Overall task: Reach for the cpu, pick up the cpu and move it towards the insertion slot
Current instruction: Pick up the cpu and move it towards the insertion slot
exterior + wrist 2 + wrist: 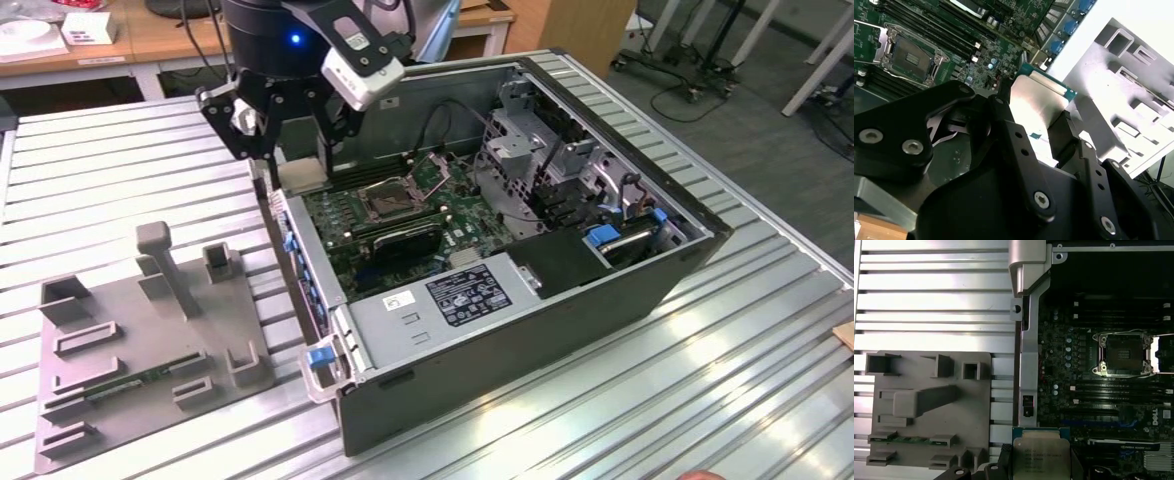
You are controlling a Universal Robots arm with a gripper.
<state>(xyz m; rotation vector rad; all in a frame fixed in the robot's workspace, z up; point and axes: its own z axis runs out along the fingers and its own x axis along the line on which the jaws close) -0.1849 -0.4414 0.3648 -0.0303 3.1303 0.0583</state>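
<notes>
Held the cpu (1041, 456) above the open computer case's side wall (283, 232), clamped in the gripper (1036, 127). Stood open and uncovered inside: the insertion slot (392, 199). Crowded the far side: drive cage (534, 150) and cables. Lay outside on the slatted table (120, 170): grey fixture tray (134, 345), posts upright.

The cpu (1041, 460) is a flat square chip with a silver-grey metal top and a thin green rim; in the second wrist view (1033, 107) it is clamped between the tool's black fingers, off the surface, above the case edge. The slot (394, 199) is a square socket with a dark centre and silver frame, open on the green board inside the case, well apart from the cpu in both wrist views (1125, 354) (909, 57).
</notes>
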